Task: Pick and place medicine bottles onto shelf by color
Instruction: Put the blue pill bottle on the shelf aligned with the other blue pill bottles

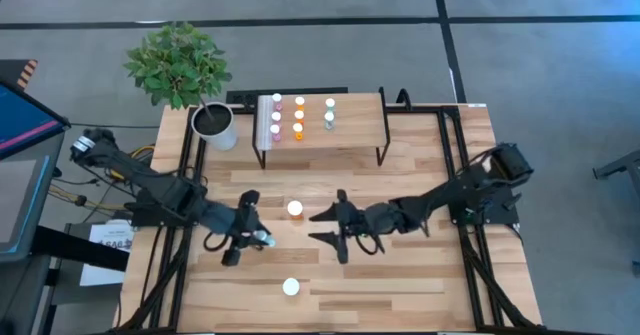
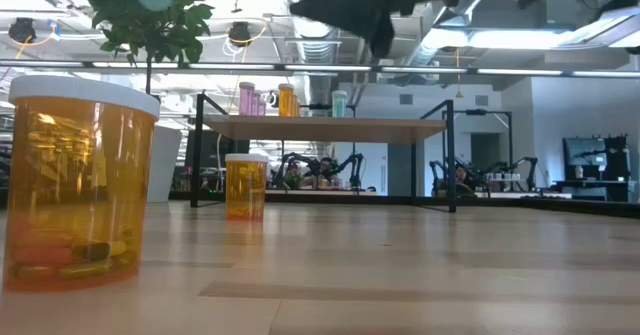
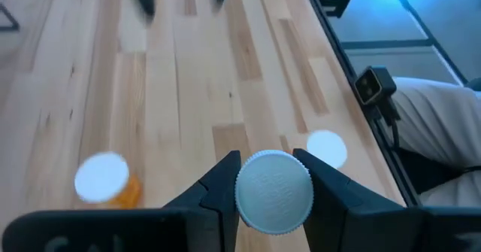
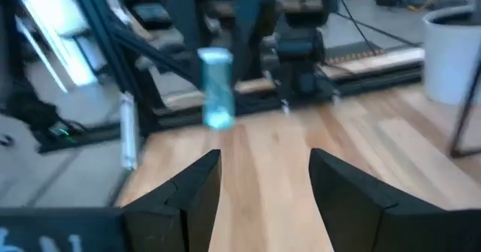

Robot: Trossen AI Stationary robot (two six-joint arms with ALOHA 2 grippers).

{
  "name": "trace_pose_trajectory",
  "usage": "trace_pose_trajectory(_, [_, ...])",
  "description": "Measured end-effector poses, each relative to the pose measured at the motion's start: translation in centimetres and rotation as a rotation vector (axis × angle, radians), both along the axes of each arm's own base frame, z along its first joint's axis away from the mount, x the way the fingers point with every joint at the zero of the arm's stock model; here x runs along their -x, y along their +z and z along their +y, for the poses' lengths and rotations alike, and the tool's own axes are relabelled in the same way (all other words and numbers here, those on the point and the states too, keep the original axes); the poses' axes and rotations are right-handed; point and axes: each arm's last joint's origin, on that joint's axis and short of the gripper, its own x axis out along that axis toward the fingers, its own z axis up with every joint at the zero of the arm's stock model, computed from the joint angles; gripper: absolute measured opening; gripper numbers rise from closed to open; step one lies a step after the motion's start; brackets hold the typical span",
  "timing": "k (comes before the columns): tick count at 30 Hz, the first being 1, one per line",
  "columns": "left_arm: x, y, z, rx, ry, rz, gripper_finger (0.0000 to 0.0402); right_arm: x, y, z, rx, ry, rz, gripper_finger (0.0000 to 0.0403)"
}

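High view shows the left gripper [image 1: 252,237] over the near-left middle of the large wooden tabletop [image 1: 420,285], its two dark fingers closed on a small teal-green bottle with a pale ribbed cap [image 1: 264,239]. In the left wrist view that same cap [image 3: 273,191] sits squarely between the finger pads [image 3: 218,193], and the bottle appears lifted clear of the wood below. The right gripper [image 1: 330,230] hangs over the table's middle, facing the left one, with its fingers spread wide and nothing between them; the right wrist view looks straight past them at the held teal bottle [image 4: 217,85] a little way off. Two larger orange bottles with wide white caps are not yet sorted: one [image 1: 295,209] stands between the two grippers and the other [image 1: 291,287] stands nearer the front edge. At the far side, the small raised shelf with a light wood top and thin black legs [image 1: 350,130] already carries rows of tiny bottles, pink [image 1: 277,116], orange [image 1: 299,116] and teal-green [image 1: 329,113], grouped by colour. A white plant pot holding a leafy green plant [image 1: 216,125] stands just beside the shelf's left end. The step in hand looks like the carry of one teal bottle. The next move probably calls for taking it across to the teal row at the right of the group, or passing it to the waiting right gripper, keeping it upright and clear of the bottles already standing there.
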Motion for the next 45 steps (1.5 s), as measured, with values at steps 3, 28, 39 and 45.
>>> trace_pose_trajectory(3, [-1.0,-0.2,0.8,0.003,-0.017,-0.008,0.0094,-0.9,0.0,-0.2,0.009,0.017,-0.030,0.0222])
trace_pose_trajectory(28, [-2.9,0.0,2.3,0.018,-0.030,-0.085,0.0094,-7.5,-0.7,-0.1,-0.031,0.160,0.008,0.0222])
trace_pose_trajectory(39, [-3.5,-0.3,2.0,0.016,-0.045,-0.090,0.0094,-7.6,-1.0,-0.3,-0.029,0.152,0.042,0.0175])
trace_pose_trajectory(45, [-3.5,-0.3,2.0,0.016,-0.045,-0.094,0.0094,-7.6,-1.0,-0.3,-0.031,0.152,0.050,0.0133])
